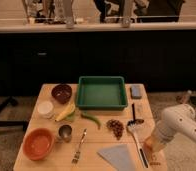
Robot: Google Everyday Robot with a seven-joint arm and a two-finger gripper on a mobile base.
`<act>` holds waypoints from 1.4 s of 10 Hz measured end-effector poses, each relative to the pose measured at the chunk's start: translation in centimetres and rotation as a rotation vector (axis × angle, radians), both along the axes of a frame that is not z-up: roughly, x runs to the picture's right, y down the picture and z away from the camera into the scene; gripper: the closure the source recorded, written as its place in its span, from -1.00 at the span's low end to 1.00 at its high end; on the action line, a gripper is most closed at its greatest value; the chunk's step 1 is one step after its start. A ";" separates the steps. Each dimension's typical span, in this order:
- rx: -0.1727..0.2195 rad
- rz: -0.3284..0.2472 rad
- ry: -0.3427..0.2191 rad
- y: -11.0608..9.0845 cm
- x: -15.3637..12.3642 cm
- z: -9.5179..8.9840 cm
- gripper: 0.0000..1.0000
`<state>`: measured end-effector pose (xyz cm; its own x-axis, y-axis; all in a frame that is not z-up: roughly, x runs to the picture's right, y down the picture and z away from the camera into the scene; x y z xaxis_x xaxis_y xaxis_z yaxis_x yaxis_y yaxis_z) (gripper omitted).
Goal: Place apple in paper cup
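The apple (150,145) is a small yellow-orange shape at the table's front right corner, partly covered by my gripper (154,141). The gripper hangs from the white arm (178,123), which reaches in from the right and sits right on the apple. Whether the fruit is gripped does not show. The paper cup (45,108) is white and stands upright on the left side of the table, far from the gripper, between a brown bowl and an orange bowl.
A green tray (102,93) sits at the back centre with a blue sponge (136,91) to its right. Also on the table are a brown bowl (61,93), banana (66,112), green chili (91,119), metal cup (65,133), orange bowl (38,144), fork (80,145), spatula (136,134) and blue napkin (118,156).
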<state>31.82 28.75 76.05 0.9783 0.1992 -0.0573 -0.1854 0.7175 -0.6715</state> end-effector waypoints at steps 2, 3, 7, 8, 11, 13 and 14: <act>-0.003 0.031 -0.030 -0.1 0.4 -0.1 0.62; -0.005 0.050 -0.047 -0.1 0.6 -0.1 0.78; -0.022 0.113 -0.130 -0.2 1.0 -0.1 1.00; -0.022 0.119 -0.140 -0.2 1.1 -0.2 1.00; -0.009 0.117 -0.174 -0.8 0.5 -0.8 1.00; 0.004 0.105 -0.182 -1.2 0.2 -1.5 1.00; 0.018 0.096 -0.184 -1.6 0.0 -1.9 1.00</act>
<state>31.78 27.18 74.15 0.9483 0.2915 0.1255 -0.1288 0.7149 -0.6873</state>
